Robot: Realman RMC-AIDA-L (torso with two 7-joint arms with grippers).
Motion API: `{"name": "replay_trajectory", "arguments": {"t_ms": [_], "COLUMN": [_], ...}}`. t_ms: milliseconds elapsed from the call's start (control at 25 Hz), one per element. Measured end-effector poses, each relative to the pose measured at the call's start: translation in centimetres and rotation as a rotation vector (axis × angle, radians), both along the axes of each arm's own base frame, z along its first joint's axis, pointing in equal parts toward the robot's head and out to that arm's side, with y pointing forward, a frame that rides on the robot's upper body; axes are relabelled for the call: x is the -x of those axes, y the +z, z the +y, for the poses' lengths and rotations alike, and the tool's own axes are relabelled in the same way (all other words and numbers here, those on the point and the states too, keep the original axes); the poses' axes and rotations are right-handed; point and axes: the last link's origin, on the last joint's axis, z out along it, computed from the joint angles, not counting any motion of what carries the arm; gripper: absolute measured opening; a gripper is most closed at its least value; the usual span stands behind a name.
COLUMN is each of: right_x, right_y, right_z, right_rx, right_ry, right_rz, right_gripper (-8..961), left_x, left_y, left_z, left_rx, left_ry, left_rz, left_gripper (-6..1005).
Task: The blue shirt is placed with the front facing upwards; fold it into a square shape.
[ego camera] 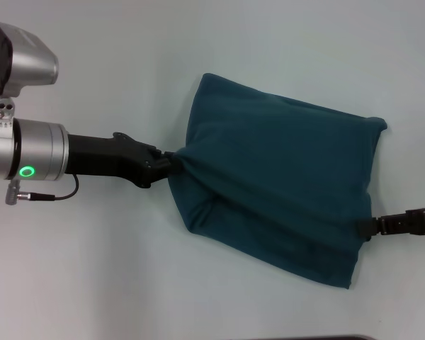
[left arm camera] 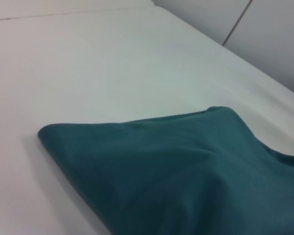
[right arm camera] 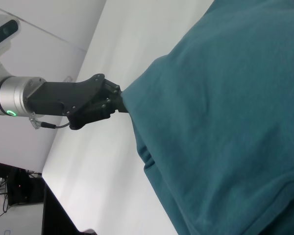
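Note:
The blue shirt [ego camera: 269, 184] is a doubled-over teal slab near the middle of the white table, with no letters or collar showing. My left gripper [ego camera: 166, 161] is shut on a puckered pinch of cloth at the shirt's left edge; the right wrist view shows this same gripper [right arm camera: 121, 100] biting the hem. My right gripper [ego camera: 368, 227] is opening at the shirt's right edge low down, its fingertips partly under the cloth. The shirt [left arm camera: 186, 171] fills the lower part of the left wrist view, and the shirt [right arm camera: 235, 122] also covers most of the right wrist view.
The white table [ego camera: 92, 269] stretches around the shirt on all sides. A dark strip [ego camera: 340, 337] runs along the near table edge. In the left wrist view, a wall [left arm camera: 264, 39] stands beyond the table's far side.

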Motion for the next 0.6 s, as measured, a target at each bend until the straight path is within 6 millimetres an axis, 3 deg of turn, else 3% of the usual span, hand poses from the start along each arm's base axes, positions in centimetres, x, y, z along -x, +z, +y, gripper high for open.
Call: {"name": "replay_trajectory", "arguments": {"t_ms": [240,480,600], "right_x": [-0.3,-0.4,-0.5], "right_y": [1.0,2.0,2.6], "right_z": [0.4,0.9,1.3], "right_rx": [-0.044,-0.1,-0.123], "right_ry": [-0.02,-0.032,-0.042], "right_rz": [0.002,0.001,-0.004], "right_gripper": [216,336,490], "left_x": [0.1,0.2,0.2], "left_y": [0.3,1.1,2.0], "left_z": [-0.2,-0.1,0.1], "left_rx": [0.016,0.016,-0.009], "left_ry": [-0.006,0.001,0.005], "left_rz": [0.0,0.004,-0.003], "left_gripper": [27,249,341]}}
